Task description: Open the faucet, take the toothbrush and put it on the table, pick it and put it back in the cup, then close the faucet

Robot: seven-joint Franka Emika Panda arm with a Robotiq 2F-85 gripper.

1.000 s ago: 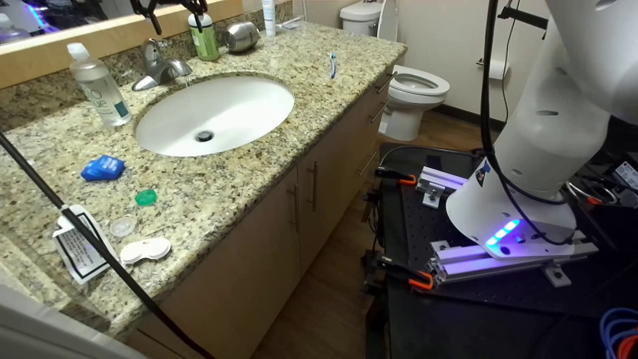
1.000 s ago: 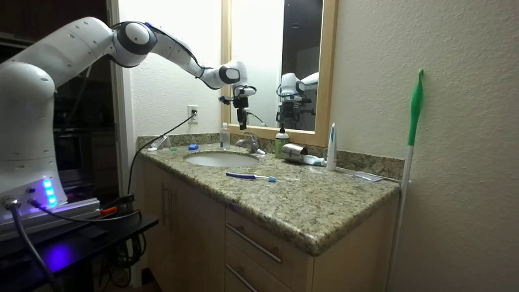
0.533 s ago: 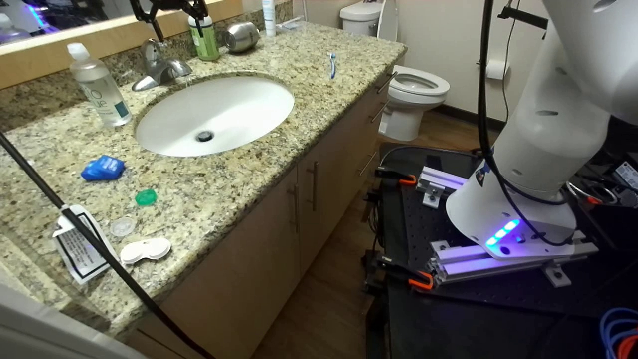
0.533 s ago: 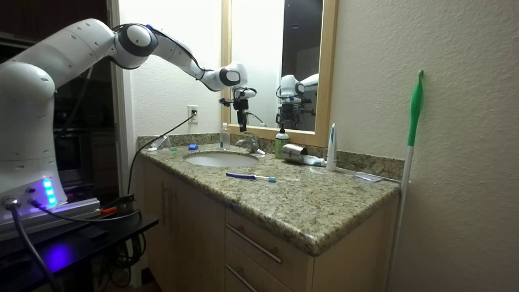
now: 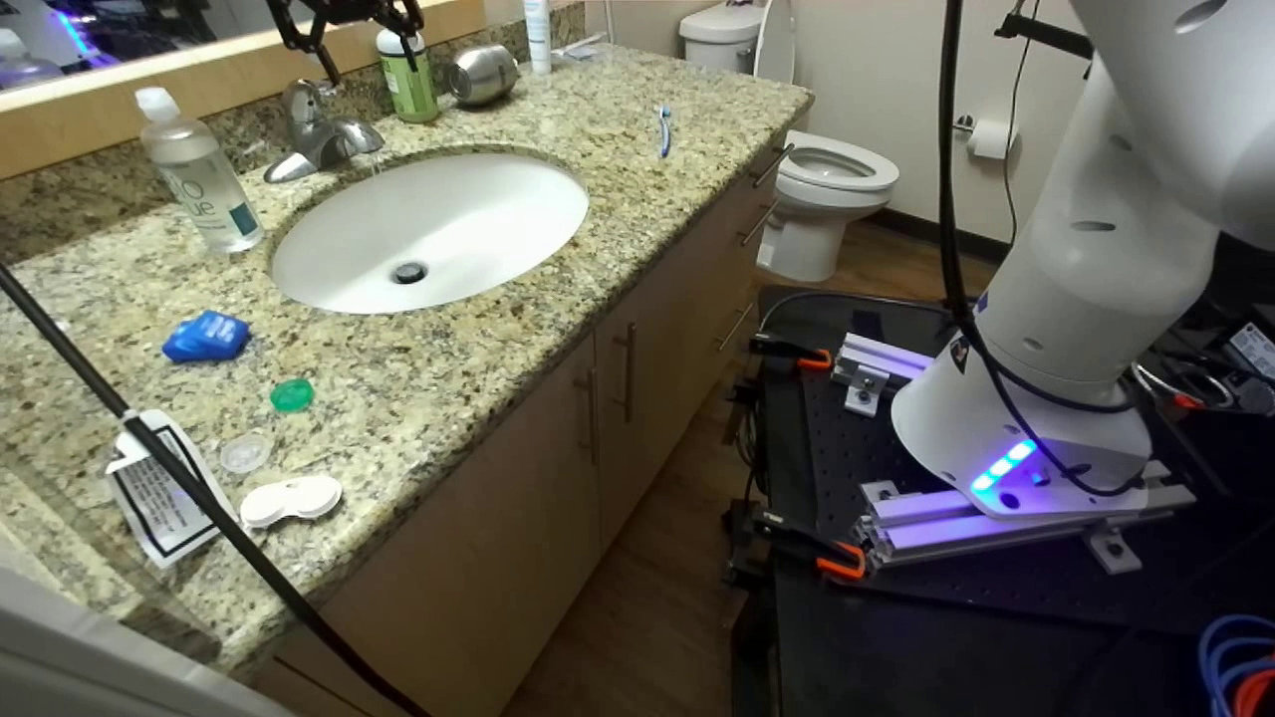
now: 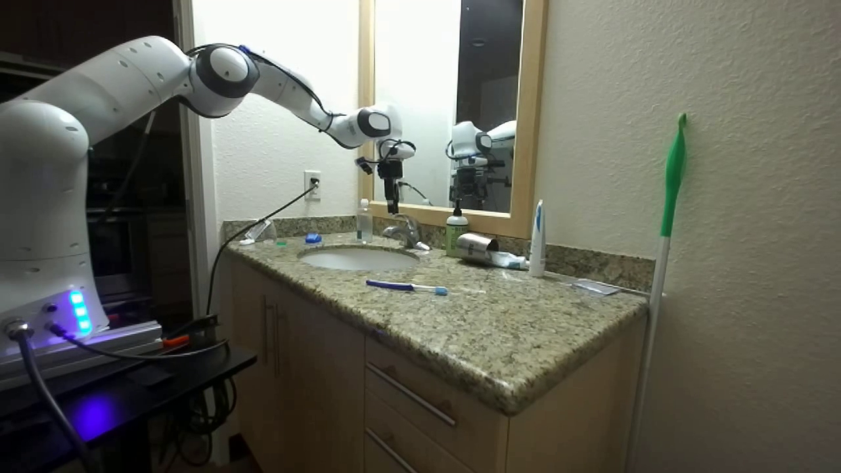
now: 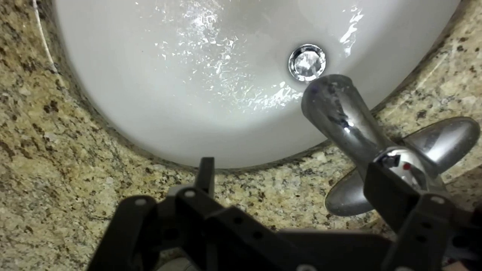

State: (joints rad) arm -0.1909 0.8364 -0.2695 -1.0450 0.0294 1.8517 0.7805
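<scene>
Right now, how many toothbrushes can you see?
1: the toothbrush lies on the table, nearer its front edge than the cup. Another could be hidden inside the cup, which lies on its side.

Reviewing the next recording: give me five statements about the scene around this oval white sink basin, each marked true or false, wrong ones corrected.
1. The slim blue-and-white toothbrush lies on the speckled beige granite countertop. True.
2. The black two-fingered gripper is open. True.
3. The gripper hovers over the toothbrush. False: it hangs by the small shiny chrome faucet.
4. Both bottles beside the faucet lie flat. False: the clear plastic bottle and the white-topped green bottle stand upright.
5. The grey metallic cylindrical tumbler lies on its side. True.
</scene>
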